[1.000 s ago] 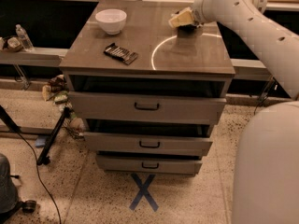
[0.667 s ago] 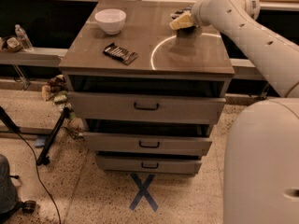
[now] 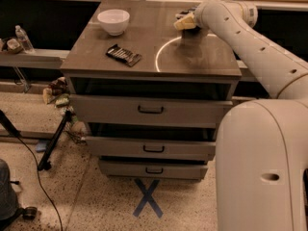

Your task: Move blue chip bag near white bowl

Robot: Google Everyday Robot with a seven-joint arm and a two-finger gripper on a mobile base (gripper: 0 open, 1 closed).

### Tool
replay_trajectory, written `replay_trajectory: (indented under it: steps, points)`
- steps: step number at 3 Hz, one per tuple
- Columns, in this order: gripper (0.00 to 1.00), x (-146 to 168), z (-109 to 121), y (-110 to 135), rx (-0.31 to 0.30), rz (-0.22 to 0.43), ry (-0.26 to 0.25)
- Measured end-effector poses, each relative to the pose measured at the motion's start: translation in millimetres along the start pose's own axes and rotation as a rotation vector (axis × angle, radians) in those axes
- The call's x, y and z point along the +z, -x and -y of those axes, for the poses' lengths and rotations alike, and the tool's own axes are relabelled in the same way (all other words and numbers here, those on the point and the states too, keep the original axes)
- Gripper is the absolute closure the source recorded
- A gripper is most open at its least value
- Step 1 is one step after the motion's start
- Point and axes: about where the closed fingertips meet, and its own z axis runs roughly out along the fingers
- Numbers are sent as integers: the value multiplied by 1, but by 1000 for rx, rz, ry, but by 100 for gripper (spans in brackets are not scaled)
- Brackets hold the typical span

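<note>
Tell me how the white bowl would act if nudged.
The white bowl looks rigid and appears empty, so probably light. Sitting upright on the smooth cabinet top, it would likely slide rather than tip. The gripper sits at the top's far-right corner, away from it.

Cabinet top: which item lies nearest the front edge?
The flat dark striped packet, the only one toward the front; the white bowl sits back left, and another dark item is back right.

Premises: a robot test lab. A grey metal three-drawer table (image 3: 192,66) stands on speckled terrazzo floor (image 3: 96,201). A blue tape X (image 3: 148,203) marks the floor directly before the table. A black stand leg (image 3: 55,141) and trailing black cable (image 3: 33,172) lie left of it. The robot's gripper (image 3: 185,20) is over the table's far right corner.
</note>
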Motion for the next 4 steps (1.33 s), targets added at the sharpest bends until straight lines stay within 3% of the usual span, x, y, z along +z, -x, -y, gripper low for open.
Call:
replay_trajectory:
  steps: [2, 3, 4]
  points:
    - [55, 17, -16, 0, 84, 54, 52]
    - [86, 12, -37, 23, 137, 75, 134]
    - [100, -1, -61, 54, 200, 48, 226]
